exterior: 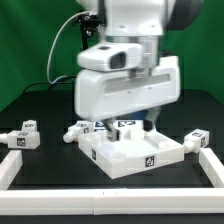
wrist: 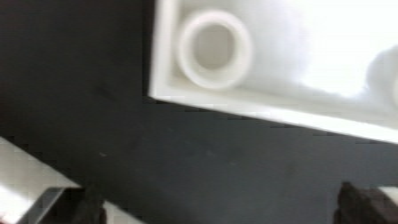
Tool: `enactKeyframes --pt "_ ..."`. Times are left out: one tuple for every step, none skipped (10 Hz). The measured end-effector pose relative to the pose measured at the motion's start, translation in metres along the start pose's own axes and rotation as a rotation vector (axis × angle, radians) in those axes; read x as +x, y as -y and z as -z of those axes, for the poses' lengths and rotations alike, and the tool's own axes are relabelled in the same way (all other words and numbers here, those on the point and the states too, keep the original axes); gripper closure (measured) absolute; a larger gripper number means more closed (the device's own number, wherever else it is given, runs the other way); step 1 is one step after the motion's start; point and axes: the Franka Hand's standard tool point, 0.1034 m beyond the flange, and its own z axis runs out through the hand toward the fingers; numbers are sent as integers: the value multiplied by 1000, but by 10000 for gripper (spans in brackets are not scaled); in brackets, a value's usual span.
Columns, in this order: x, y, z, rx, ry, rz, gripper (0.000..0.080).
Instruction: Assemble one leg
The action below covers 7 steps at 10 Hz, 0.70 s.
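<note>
Several legs lie on the black counter (exterior: 55,165), none of them held. The left leg (exterior: 22,136) sits by another tagged block toward the exterior view's left, well apart from the rest. It is a short, blocky white plastic peg lying on its side, with its long axis running roughly across the view and a square black-and-white tag facing the camera. The right leg (exterior: 197,140) lies just beside the right corner of the white panel (exterior: 110,160), also on its side and angled a little, tag showing. A middle leg lies just behind the panel's left back corner. Its round end points to the left. One more tagged block (exterior: 128,125) shows at the panel's back rim, below the arm's white housing (exterior: 125,85).

The panel is square, smooth and matte white, with a raised rim and a tag on its front wall. In the wrist view, one corner of it carries a round socket (wrist: 217,50) with a raised ring.

The gripper (wrist: 214,205) hangs low beside the panel. Its dark fingers (wrist: 50,206) appear only as tips at opposite edges of the wrist view. They are spread wide, with bare black counter between them and nothing in their hold.

A glossy white rail (exterior: 14,170) borders the counter at the front and sides.
</note>
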Motion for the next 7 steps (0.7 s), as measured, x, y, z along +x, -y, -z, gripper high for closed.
enactKeyframes --pt "2 2 -1 -2 -3 2 150" --pt "1 2 -2 0 -1 2 150" --pt "1 2 -2 -1 -1 2 150" --pt "0 2 -3 0 1 1 150" --pt "-6 0 -6 -7 -3 -68 150" --pt "-19 0 -10 -14 -4 -141 150" --pt "-31 -1 -14 -10 9 -226 150"
